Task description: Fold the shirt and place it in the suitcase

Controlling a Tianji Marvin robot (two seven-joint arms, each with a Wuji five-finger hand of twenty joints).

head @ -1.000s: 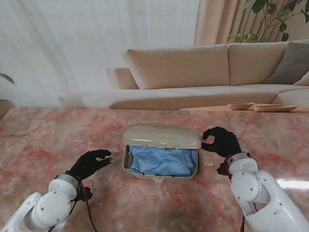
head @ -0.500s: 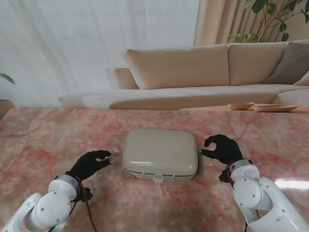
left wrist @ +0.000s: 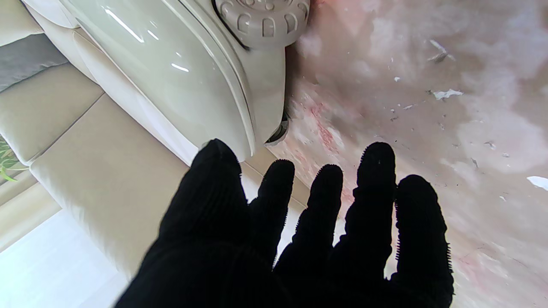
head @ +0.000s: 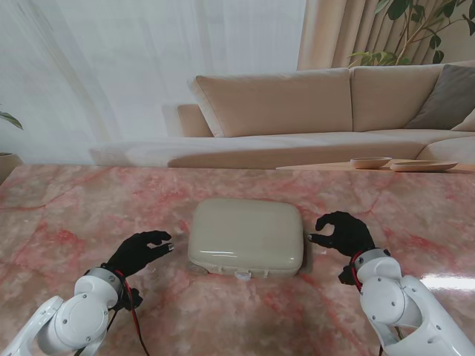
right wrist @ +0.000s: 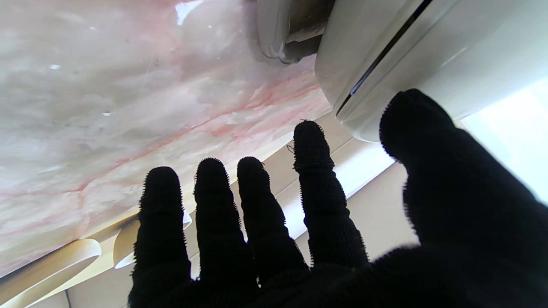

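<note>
No writing, label, brand or number can be read anywhere. The suitcase (head: 246, 236) has a plain shell, and the raised marks on its round wheel (left wrist: 262, 17) are only a moulded pattern, not letters.

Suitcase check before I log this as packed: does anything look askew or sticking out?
One small thing stands out. The suitcase lies flat with its lid down, a bit of blue cloth showing at the seam on the right side. The left hand and right hand flank it, open.
</note>
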